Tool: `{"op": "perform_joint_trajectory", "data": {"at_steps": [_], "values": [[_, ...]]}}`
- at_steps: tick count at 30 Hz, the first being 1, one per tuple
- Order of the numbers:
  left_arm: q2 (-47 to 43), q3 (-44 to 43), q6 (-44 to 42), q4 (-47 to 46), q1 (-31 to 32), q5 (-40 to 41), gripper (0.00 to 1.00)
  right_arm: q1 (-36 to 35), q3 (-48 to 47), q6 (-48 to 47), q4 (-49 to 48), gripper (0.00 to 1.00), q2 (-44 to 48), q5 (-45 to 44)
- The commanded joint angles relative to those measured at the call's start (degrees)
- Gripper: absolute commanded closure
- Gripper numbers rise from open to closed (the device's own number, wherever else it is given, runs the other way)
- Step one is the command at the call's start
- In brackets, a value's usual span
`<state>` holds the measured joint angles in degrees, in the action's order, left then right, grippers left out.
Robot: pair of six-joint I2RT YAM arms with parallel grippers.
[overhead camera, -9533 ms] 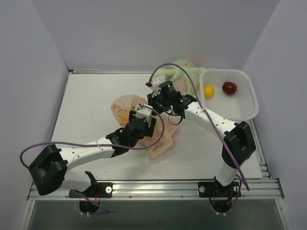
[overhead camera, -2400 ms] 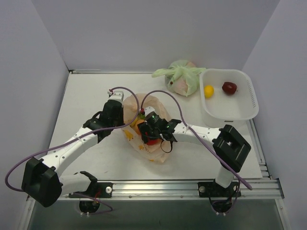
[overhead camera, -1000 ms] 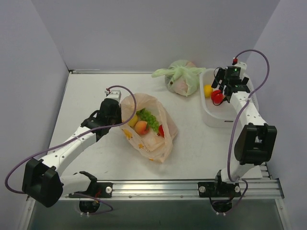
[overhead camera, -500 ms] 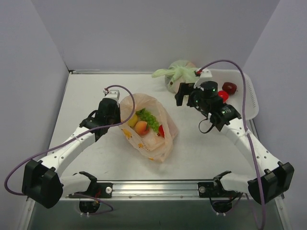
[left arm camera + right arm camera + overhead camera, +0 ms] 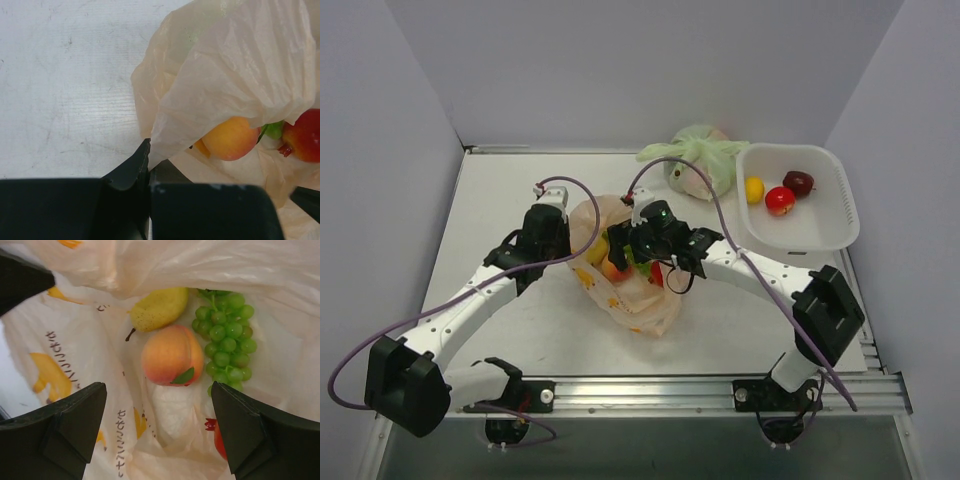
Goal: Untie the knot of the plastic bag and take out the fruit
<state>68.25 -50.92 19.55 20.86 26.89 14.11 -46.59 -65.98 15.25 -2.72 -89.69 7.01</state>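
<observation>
Step in hand: pulling fruit out; untying looks done. Plastic bag (image 5: 638, 305) lies in the middle of the table (image 5: 490, 200), mouth open, no knot visible on it (the green bag (image 5: 700, 160) at the far edge is tied, not ours).

Left fingers (image 5: 127, 172) are pressed together on the bag's left rim, pinching the film and propping the mouth up. Right fingers (image 5: 75, 415) are spread wide over the mouth, gripping nothing. The peach (image 5: 171, 361) sits square between them in the wrist view. Pear (image 5: 160, 307) is right against it, grapes (image 5: 225, 335) alongside, red fruit (image 5: 220, 440) half tucked under film. Basket (image 5: 815, 228) at far right already holds three fruits.

Next, my read: drop straight onto the peach, close, lift clear of the rim, carry right to the basket. Risks: film trapped between a finger and the fruit, or grapes dragged along. Left needs to hold that rim or the mouth collapses.
</observation>
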Motion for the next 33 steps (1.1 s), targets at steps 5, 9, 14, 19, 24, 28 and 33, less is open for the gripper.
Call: {"op": "perform_joint_trajectory", "data": {"at_steps": [5, 9, 14, 19, 24, 28, 33], "values": [[-1.89, -2.35, 0.66, -0.56, -0.26, -0.4, 0.99, -0.78, -2.67, 2.07, -7.38, 0.09, -8.56, 0.47], [-1.19, -2.52, 0.66, -0.56, -0.35, -1.54, 0.99, -0.78, -3.45, 2.25, -9.31, 0.06, -13.21, -0.06], [-0.75, -2.43, 0.66, -0.65, -0.35, -1.72, 0.99, -0.87, -4.07, 3.03, -10.81, 0.11, -17.18, 1.25], [-0.05, -2.35, 0.58, -0.65, -0.35, -1.36, 0.99, -1.14, -1.89, 2.86, -11.52, 0.44, -15.52, 2.4], [0.48, -2.35, 0.58, -0.74, -0.35, -1.45, 0.99, -1.22, 1.63, 1.72, -10.73, 0.8, -9.02, 1.43], [0.66, -2.35, 0.58, -0.74, -0.26, -1.28, 0.99, -1.14, 3.22, 0.14, -9.15, 0.85, -2.0, 1.17], [0.92, -2.35, 0.49, -0.65, -0.35, -1.28, 0.99, -0.87, 2.26, -4.86, -3.79, 0.84, 9.06, -3.82]]}}
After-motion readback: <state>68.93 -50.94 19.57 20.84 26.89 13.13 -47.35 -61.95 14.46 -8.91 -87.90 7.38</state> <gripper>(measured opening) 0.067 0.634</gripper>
